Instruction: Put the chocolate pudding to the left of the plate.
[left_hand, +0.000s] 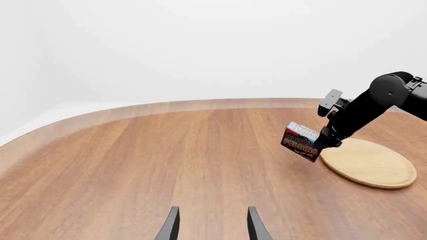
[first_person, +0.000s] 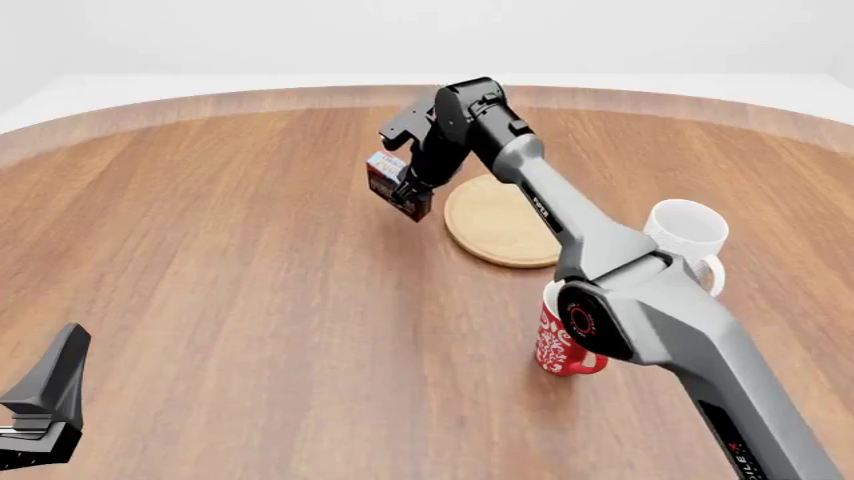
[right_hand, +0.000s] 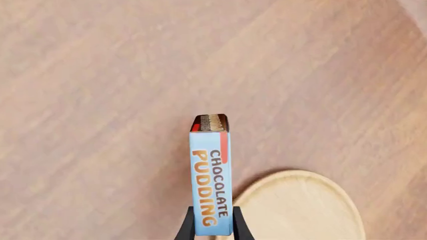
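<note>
Now the right claw (first_person: 416, 185) is clamping the chocolate pudding (first_person: 398, 186), holding it tilted above the counter (first_person: 240, 280) just left of the plate (first_person: 501, 225), upper middle of the front view; the left claw (left_hand: 210, 227) is sitting parted, gripping nothing.

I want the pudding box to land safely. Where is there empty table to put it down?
Bare wood stretches from the plate leftward toward the left gripper, just below the chocolate pudding that the right gripper holds above the table. It gets crowded right of the plate, where the white mug and red mug stand.
</note>
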